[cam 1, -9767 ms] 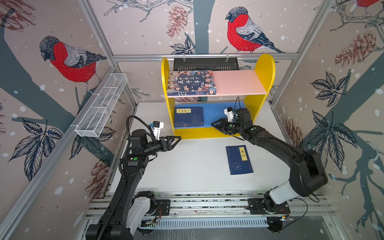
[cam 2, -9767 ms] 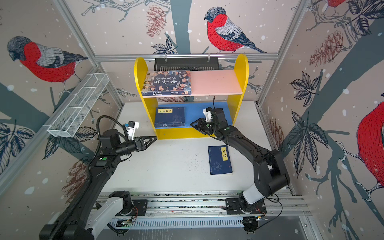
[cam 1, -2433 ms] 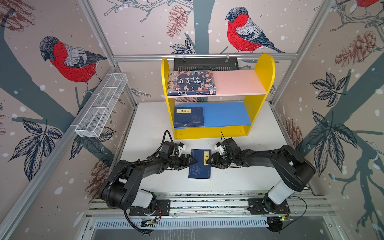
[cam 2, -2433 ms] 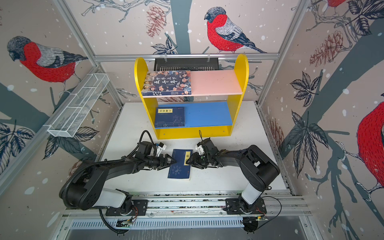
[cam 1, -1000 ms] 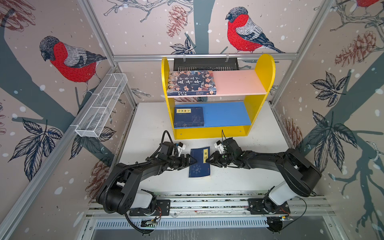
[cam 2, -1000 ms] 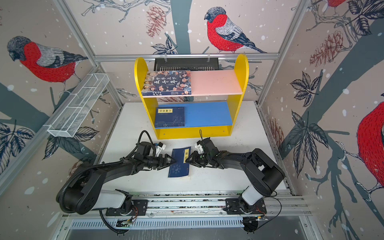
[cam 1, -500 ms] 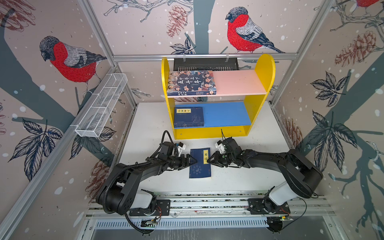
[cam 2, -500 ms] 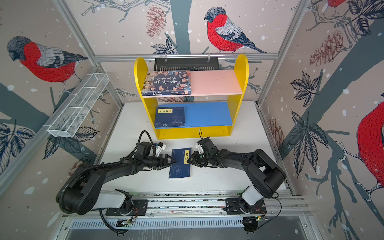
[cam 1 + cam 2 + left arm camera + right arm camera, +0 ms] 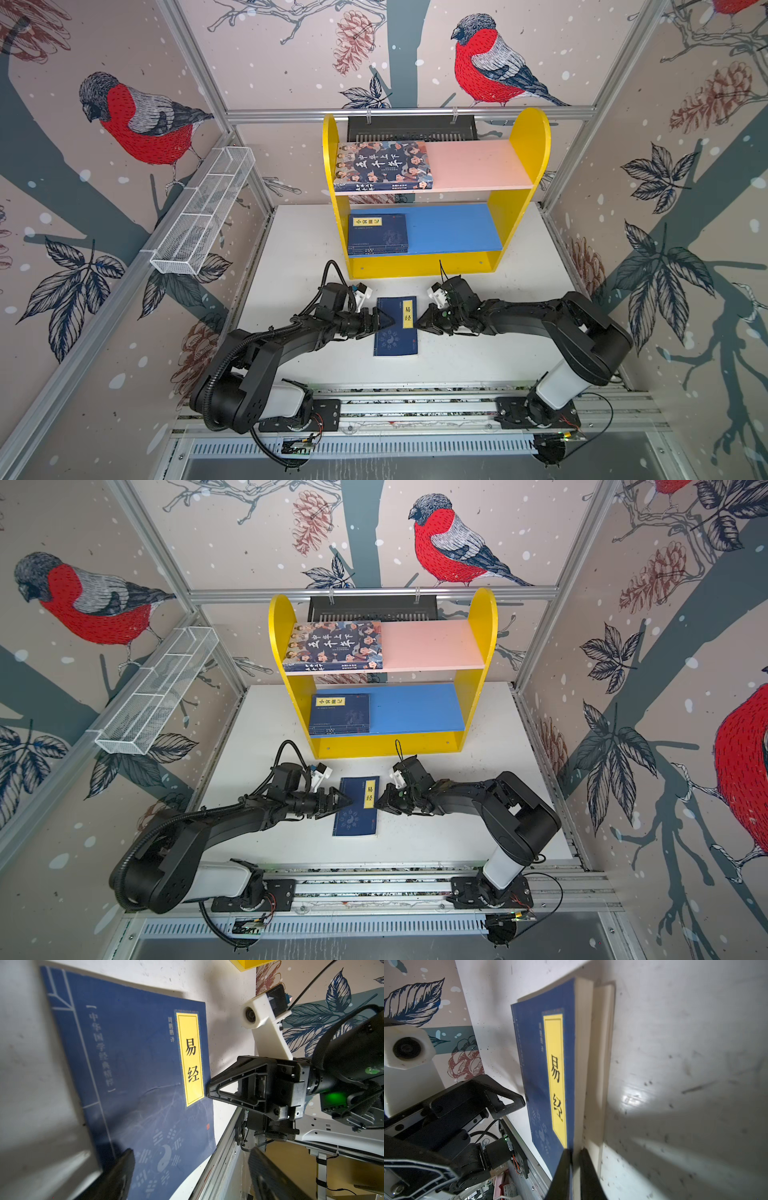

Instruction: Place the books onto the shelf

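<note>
Book, thin navy-blue paperback (image 9: 395, 343), yellow-labelled, lower centre: judged light, floppy, best pinched at fore-edge; found right claw (image 9: 417, 325) clenched on it there, left claw (image 9: 388, 323) splayed near spine

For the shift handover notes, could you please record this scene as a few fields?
loose book: navy book, on the table between the grippers
right gripper: shut on the navy book's page edge
left gripper: open, at its opposite edge
shelf, top board: large book
shelf, bottom board: navy stack
</note>
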